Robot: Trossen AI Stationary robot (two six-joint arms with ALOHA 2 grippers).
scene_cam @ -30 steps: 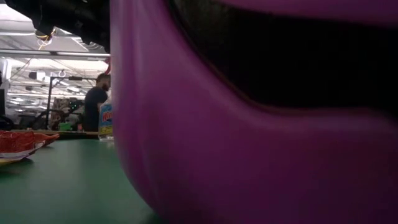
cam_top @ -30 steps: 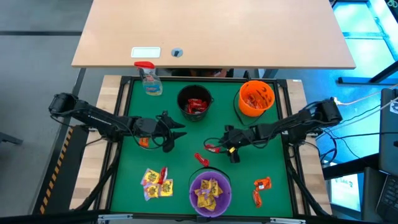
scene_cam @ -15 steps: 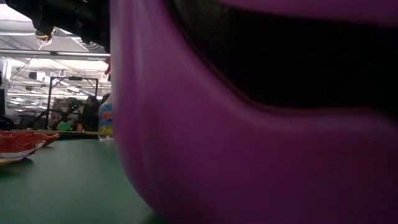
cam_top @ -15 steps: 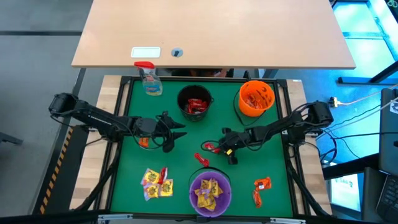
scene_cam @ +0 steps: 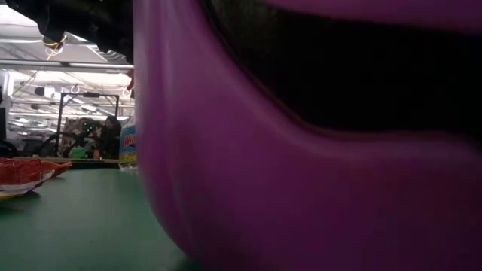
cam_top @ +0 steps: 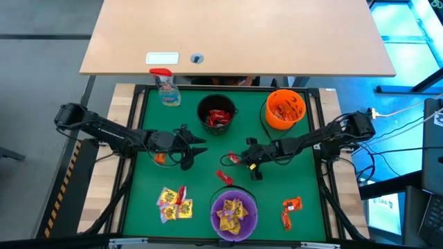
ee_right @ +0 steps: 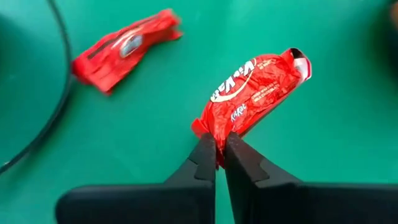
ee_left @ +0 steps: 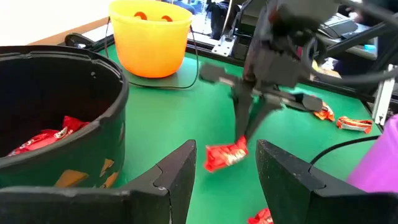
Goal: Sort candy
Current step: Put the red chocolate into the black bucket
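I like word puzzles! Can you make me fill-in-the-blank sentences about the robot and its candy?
1. The right hand pinches a ____ candy packet.
2. The yellow candies lie in the ____ bowl.
3. The black bowl holds ____ candy.
4. The spray bottle has a ____ trigger.

Missing words: red; purple; red; red

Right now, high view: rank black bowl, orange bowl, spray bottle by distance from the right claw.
From the right claw, shut on a red candy:
1. Black bowl, behind it, slightly left.
2. Orange bowl, back right.
3. Spray bottle, far back-left corner.
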